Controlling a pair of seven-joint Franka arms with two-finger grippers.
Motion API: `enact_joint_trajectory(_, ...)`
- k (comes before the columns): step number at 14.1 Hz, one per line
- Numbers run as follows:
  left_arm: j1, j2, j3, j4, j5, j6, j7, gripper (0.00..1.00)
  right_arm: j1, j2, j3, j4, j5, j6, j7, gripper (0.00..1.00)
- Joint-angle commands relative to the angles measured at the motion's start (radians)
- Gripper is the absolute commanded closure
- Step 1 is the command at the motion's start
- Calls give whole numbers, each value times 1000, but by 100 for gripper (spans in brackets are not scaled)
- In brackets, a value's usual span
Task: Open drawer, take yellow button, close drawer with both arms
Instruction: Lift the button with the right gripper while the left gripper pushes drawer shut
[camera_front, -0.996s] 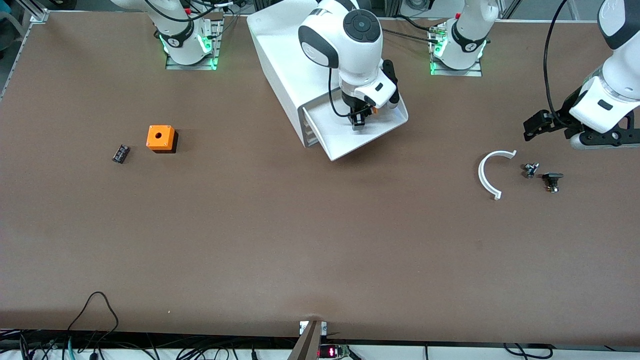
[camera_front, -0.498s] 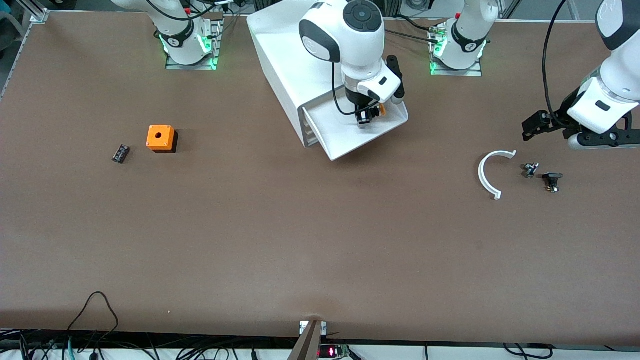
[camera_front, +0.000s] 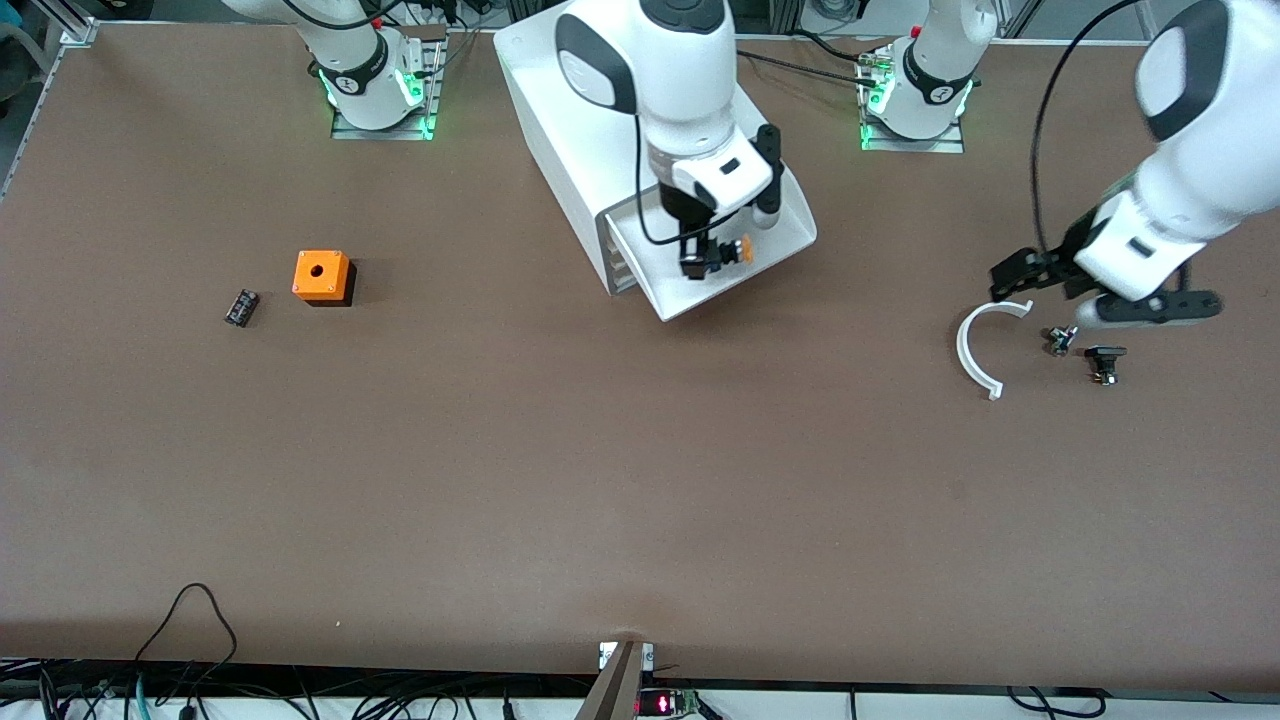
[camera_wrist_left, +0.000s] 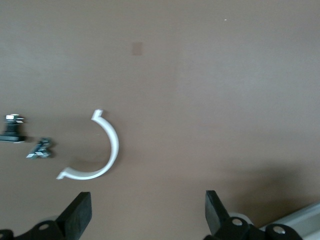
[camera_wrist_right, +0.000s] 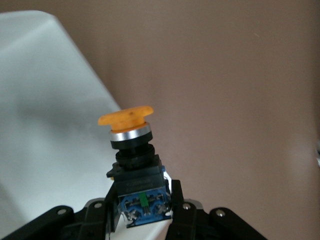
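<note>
Two of the three steps look settled or nearly so: the drawer (camera_front: 735, 270) is pulled out of the white cabinet (camera_front: 560, 120), and the button (camera_front: 738, 249) is clenched by its black body in the right gripper (camera_front: 700, 262), its orange cap sticking out sideways, held in the air over the open tray. In the right wrist view the button (camera_wrist_right: 131, 150) is seen pinched between the black fingers (camera_wrist_right: 186, 212) with the tray's white floor below it. The taking step is judged to be in hand; next, the button must be carried clear of the tray and the drawer pushed shut. Toward the left arm's end of the table, the left gripper (camera_front: 1020, 272) hangs released, fingers spread, over a white curved clip (camera_front: 975, 350) and two small dark parts (camera_front: 1085, 350), well apart from the drawer.
</note>
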Motion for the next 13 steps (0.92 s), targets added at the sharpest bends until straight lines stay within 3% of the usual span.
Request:
enact_joint_trajectory(1,2,57,-113,-45,-18,112,-166,0,-2,-24,-65,-48,0,-3,125,71)
enact_joint_trajectory(6,0,88,-311,-200,-18,367,-507,0,-137,-122,-79,-220,2,-8,349,70)
enact_joint_trajectory(10,0,90,-406,-248,-22,378,-589,0,-308,-181,-72,-399,-1,-3,452,70)
enact_joint_trajectory(13,2,84,-521,-288,-45,377,-676,0,-423,-202,-71,-519,0,29,544,70)
